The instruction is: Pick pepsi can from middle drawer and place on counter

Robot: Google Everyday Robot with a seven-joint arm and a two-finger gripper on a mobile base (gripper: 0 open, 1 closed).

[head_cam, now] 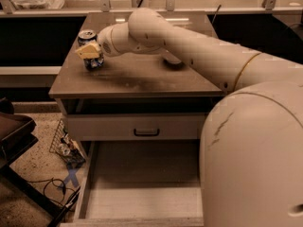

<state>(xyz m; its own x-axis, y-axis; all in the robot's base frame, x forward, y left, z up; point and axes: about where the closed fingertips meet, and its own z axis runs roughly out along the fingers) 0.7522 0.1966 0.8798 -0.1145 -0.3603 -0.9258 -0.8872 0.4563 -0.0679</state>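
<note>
gripper (pixel 90 52) at upright pepsi can (pixel 93 63) on counter (pixel 137 74), label unreadable, middle drawer (pixel 142 188) open

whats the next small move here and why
Probably finish opening the tool. It seems mostly open around the pepsi can, which looks upright with its base on the counter near the left edge, well clear of the open middle drawer below.

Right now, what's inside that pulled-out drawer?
Only the middle drawer's bare floor shows; the robot's body hides its right side. The pepsi can sits on the counter, at the gripper.
</note>
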